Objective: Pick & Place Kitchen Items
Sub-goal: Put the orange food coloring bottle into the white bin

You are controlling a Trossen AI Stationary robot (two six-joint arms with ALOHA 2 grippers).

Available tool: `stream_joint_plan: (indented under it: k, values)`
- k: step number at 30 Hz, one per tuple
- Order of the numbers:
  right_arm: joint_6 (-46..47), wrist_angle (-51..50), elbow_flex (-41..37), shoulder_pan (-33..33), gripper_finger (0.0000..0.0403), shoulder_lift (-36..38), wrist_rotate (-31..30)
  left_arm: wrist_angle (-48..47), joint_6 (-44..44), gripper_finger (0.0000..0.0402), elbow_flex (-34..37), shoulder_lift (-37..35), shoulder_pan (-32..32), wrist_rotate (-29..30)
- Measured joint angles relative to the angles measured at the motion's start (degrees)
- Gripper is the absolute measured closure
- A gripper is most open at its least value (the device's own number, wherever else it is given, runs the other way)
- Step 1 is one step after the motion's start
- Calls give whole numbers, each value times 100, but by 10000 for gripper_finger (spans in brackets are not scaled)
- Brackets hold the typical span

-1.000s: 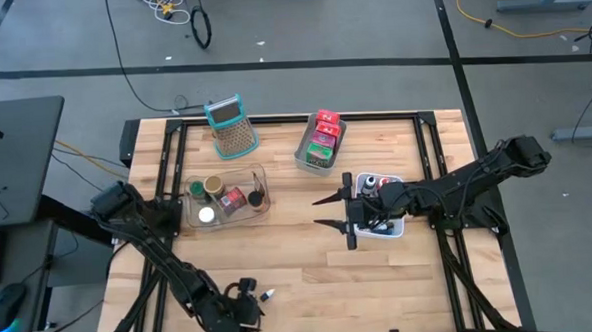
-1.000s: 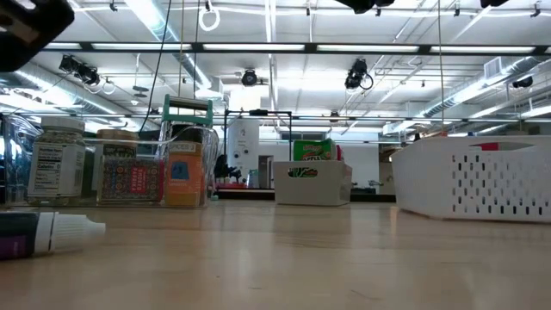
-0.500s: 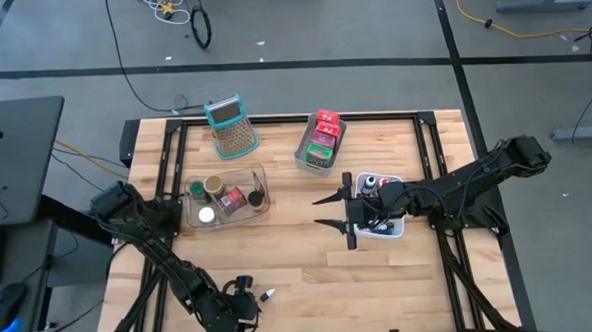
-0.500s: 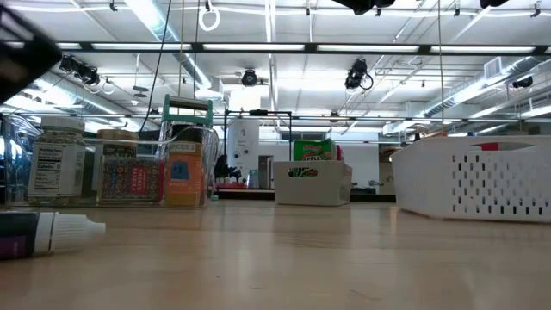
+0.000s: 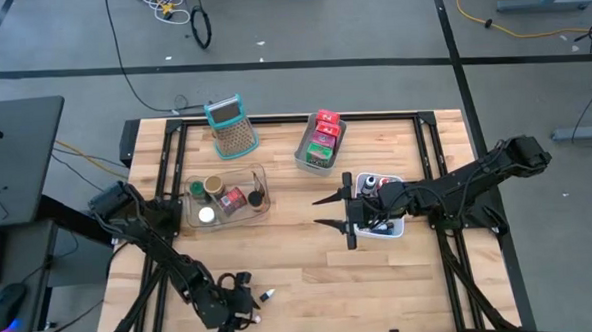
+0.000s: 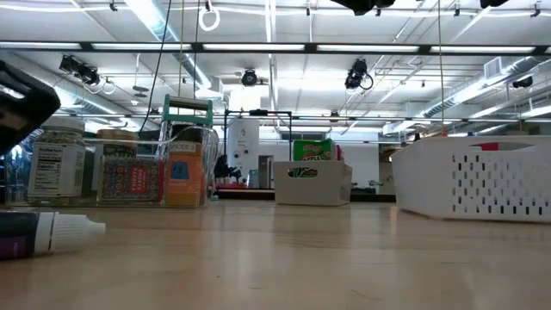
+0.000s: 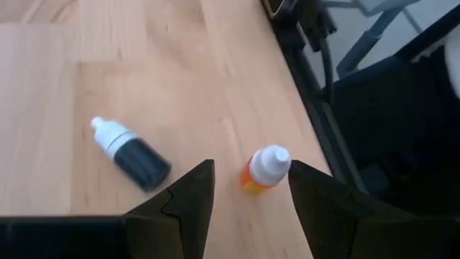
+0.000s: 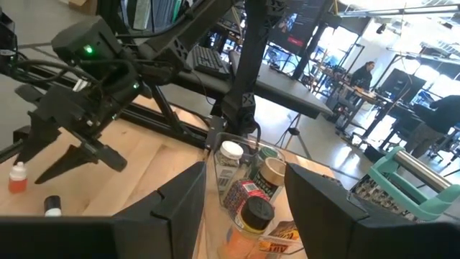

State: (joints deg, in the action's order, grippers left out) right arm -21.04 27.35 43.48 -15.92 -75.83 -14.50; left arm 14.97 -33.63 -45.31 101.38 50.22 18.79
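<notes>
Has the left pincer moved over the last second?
Yes. In the high view the left pincer has pulled back slightly from the table's near edge toward the clear bin.

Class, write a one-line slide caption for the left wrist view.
Left end effector, fingers open, poised above an orange dropper bottle, with a dark dropper bottle lying beside it on the wooden table.

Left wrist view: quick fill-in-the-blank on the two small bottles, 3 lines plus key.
1. The orange bottle stands ____ between the left gripper's open fingers.
2. The dark bottle lies on its ____.
3. Both bottles have ____ caps.

Missing words: upright; side; white
</notes>
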Motion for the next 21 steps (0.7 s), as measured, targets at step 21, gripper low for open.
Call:
stream_joint_plan:
  k: [21]
  values:
    - [573, -198, 0, 0, 201, -4, 0, 1304, 647, 214, 110, 645, -15, -21]
